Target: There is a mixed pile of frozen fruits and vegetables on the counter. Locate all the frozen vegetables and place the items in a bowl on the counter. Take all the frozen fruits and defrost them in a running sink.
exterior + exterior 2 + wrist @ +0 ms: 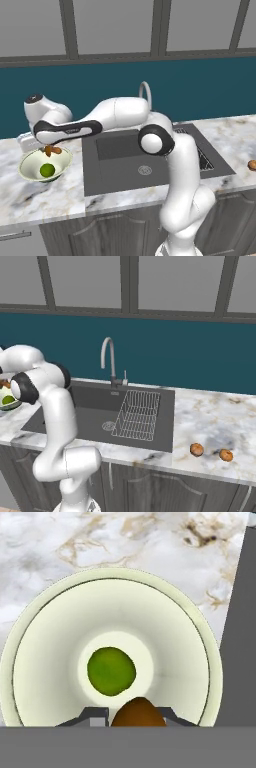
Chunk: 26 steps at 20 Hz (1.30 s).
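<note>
- The bench (pixel 30 197) carries the bowl on its left end, left of the sink (pixel 125 172); you work over that end now.
- The bowl (pixel 31 161) sits upright, mouth up, just left of the sink edge, with the green ball (pixel 111 670) resting at its centre.
- Your end effector (pixel 49 148) hangs just above the bowl, clamped narrow on the brown mushroom piece (pixel 138 713).
- That piece seems to hang with its long axis roughly horizontal in the left base view; I cannot tell cap from stem.
- Release it low over the centre, I judge, so it does not bounce off the sloping sides or over the rim.
- The two orange fruits (pixel 196 449) lie on the bench right of the sink, still to go.
</note>
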Tool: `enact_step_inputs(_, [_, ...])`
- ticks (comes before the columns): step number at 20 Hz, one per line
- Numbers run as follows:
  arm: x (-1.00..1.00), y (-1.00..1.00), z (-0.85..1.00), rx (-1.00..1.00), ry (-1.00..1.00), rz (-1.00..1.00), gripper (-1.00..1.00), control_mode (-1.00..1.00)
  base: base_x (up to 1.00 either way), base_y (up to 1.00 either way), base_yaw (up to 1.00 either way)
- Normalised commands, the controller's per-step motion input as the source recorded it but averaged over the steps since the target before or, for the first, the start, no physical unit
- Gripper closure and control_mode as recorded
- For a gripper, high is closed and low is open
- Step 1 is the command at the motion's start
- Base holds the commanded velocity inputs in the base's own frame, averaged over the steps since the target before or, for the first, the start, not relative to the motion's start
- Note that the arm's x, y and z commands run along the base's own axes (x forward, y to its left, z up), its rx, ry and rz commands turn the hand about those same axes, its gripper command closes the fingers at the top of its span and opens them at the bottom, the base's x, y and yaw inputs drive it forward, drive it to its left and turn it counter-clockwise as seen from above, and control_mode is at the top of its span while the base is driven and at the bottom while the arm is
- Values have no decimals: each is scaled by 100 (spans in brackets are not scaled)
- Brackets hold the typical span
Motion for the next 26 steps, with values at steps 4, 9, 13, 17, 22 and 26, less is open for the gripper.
enact_step_inputs(4, [8,12,-23,1,2,-2,100,-100,0,0,0])
enact_step_inputs(9, [1,5,-13,3,4,-3,100,-100,0,0,0])
enact_step_inputs(13, [1,1,-16,4,4,-4,100,-100,0,0,0])
enact_step_inputs(17, [4,0,-19,4,2,-4,100,-100,0,0,0])
enact_step_inputs(22, [4,0,-17,3,0,-4,100,-100,0,0,0])
enact_step_inputs(26, [0,4,-18,1,0,-3,100,-100,0,0,0])
